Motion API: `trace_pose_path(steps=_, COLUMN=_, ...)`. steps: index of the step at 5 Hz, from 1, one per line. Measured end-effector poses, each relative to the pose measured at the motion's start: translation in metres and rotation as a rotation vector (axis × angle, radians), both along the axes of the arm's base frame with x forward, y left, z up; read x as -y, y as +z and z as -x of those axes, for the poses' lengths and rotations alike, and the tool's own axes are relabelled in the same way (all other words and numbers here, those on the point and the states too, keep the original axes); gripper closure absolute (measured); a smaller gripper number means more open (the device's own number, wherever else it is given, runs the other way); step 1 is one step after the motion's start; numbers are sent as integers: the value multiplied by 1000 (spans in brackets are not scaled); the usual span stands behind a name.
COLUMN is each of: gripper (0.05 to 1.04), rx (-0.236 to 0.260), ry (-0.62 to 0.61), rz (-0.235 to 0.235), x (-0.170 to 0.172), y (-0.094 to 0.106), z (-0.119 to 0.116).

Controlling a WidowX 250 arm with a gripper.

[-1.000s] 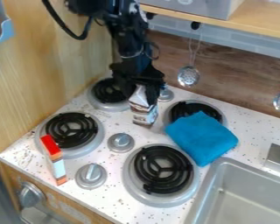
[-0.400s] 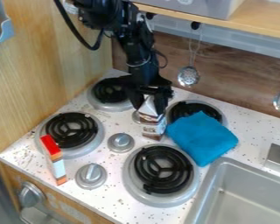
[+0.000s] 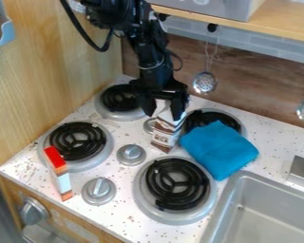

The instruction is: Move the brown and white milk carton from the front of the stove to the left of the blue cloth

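Gripper [image 3: 163,112] holding carton [image 3: 164,136]; blue cloth [image 3: 219,151] beside, overlapping right rear burner [image 3: 201,118].

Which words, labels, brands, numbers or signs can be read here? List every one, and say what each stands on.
None can be quoted with certainty.
Carton at the gripper: small pale lettering on its brown part, too small to quote surely.
Red, orange and white box: no readable words.
Gray container on the shelf: pale marks, too small to read.
Stove's front panel: faint marks, unreadable.
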State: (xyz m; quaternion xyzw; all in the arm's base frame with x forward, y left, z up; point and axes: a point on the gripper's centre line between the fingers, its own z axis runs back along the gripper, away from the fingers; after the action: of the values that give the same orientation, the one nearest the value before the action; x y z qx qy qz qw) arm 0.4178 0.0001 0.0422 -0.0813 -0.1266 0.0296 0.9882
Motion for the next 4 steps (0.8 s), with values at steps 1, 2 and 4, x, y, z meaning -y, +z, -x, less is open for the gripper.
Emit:
trace_pose_path(steps=1, gripper=74, rx=-6, ry=-19, rz=-4, x=0, y=0, z=1)
trace_pose_path(steps=2, gripper=76, rx=-2, ry=-26, rz=7, x=3, y=5, z=-1)
trace_pose_path(steps=4, gripper=77, rx=161, ry=-88, rz=5, x=7, y=41, z=13)
